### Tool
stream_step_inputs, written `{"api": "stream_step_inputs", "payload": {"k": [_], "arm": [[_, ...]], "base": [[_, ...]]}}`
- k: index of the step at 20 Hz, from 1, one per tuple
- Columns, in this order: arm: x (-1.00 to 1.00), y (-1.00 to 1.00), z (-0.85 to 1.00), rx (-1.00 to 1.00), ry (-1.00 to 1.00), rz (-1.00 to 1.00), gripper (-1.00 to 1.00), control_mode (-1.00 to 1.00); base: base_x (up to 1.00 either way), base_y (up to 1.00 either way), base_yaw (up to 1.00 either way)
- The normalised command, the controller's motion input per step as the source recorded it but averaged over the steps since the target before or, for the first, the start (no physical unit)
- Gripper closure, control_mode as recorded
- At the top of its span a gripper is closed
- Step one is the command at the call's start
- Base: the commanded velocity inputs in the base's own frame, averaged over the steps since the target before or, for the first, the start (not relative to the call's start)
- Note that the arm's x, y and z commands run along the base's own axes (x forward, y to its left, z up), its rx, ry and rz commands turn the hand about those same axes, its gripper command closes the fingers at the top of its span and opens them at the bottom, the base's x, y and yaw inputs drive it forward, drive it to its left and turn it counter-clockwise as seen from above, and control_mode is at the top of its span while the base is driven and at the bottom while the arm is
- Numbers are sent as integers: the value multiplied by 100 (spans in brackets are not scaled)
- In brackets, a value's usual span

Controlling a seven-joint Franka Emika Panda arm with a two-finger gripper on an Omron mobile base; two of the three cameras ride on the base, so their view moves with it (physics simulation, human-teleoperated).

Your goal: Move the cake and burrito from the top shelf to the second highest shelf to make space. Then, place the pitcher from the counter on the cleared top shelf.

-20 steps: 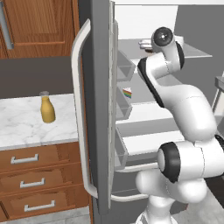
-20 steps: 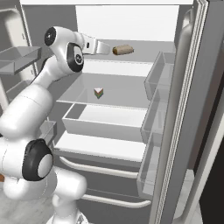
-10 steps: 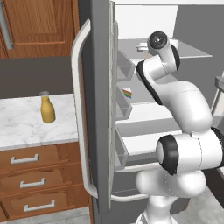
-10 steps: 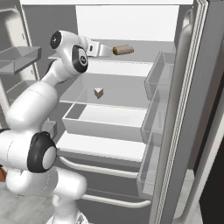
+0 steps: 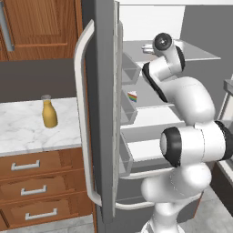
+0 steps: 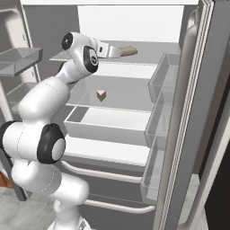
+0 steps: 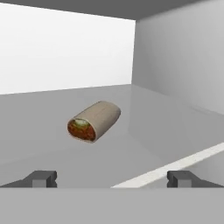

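Facing the burrito (image 7: 94, 121) (top shelf (image 7: 48, 113)) — gripper (image 7: 112, 178) spread wide.

burrito (image 7: 95, 120): tan-brown wrap, red and green filling at its cut end
cake (image 6: 101, 95): rainbow-striped layers, white frosting
pitcher (image 5: 49, 112): yellow-orange body, pale rim
table (image 5: 27, 132): white-grey marbled top, brown wooden drawers, silver handles
top shelf (image 7: 52, 109): plain pale grey

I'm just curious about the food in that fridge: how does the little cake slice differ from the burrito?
The cake is a rainbow-layered wedge; the burrito is a tan rolled cylinder with one cut end showing filling. The cake sits on the second highest shelf; the burrito lies on the top shelf, ahead of the open jaws. The burrito looks clearly bigger.
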Motion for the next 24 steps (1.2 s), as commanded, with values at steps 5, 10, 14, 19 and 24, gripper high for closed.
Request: {"api": "stream_step_inputs", "payload": {"k": [5,10,14,19,24], "arm": [[49,-11,0,4,5,-2,-100,-100],[49,0,0,4,9,-3,-100,-100],[44,0,0,5,8,-3,-100,-100],[42,-7,-1,2,1,-1,-100,-100],[32,-8,-20,0,0,-1,-100,-100]], "base": [[0,0,0],[0,0,0],[0,0,0],[0,0,0],[0,0,0]]}}
